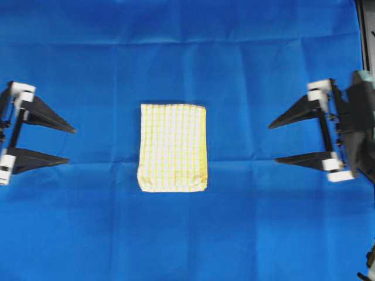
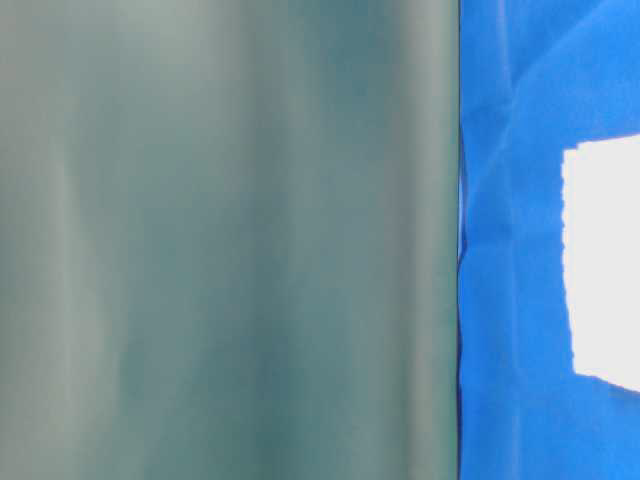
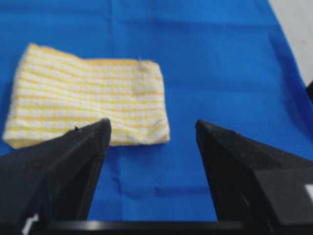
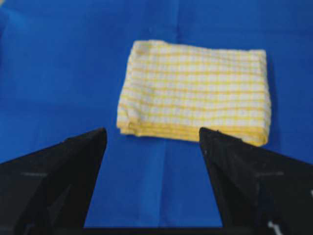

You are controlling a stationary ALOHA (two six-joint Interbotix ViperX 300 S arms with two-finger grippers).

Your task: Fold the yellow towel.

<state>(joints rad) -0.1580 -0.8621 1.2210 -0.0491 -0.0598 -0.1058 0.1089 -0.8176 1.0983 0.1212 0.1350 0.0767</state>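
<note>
The yellow towel lies folded into a small upright rectangle in the middle of the blue cloth. It shows in the left wrist view, in the right wrist view with stacked layers along its near edge, and overexposed white in the table-level view. My left gripper is open and empty at the far left, well clear of the towel. My right gripper is open and empty at the far right, also apart from it. Both point at the towel.
A large plain blue cloth with fold creases covers the whole table. A blurred grey-green surface fills most of the table-level view. A pale strip shows past the cloth's edge in the left wrist view.
</note>
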